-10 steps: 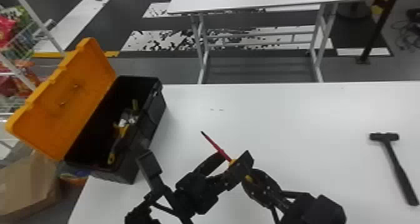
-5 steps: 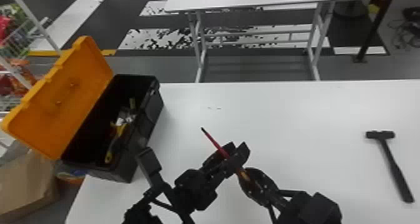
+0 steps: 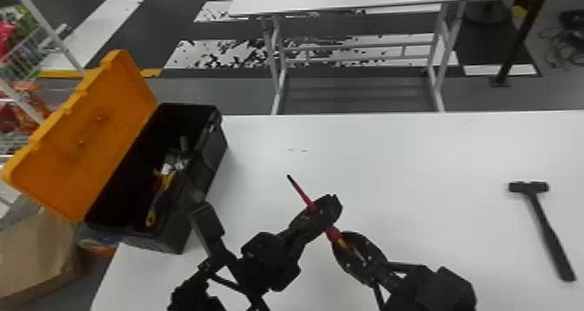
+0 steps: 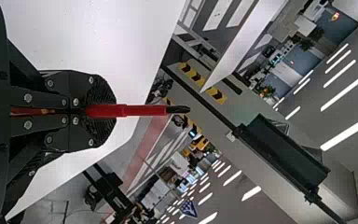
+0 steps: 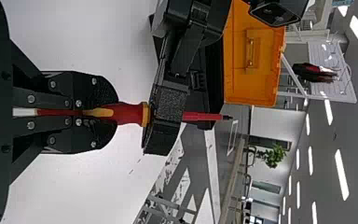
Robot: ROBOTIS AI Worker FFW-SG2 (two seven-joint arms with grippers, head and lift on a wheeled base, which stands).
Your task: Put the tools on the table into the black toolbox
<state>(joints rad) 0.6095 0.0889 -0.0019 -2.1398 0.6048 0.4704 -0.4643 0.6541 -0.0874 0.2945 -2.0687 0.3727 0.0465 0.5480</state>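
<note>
For apparent handover, the screwdriver (image 3: 301, 192) is clasped by left gripper (image 4: 112, 110) and right gripper (image 5: 114, 113); the latter should be opened next.

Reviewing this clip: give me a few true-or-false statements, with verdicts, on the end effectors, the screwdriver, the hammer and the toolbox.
1. The right end effector holds the screwdriver by its handle. True.
2. The hammer is inside the toolbox. False: it lies on the table, on the robot's right.
3. The left end effector is on the screwdriver too. True.
4. The lid is closed. False: it stands open.
5. The toolbox already holds some tools. True.
</note>
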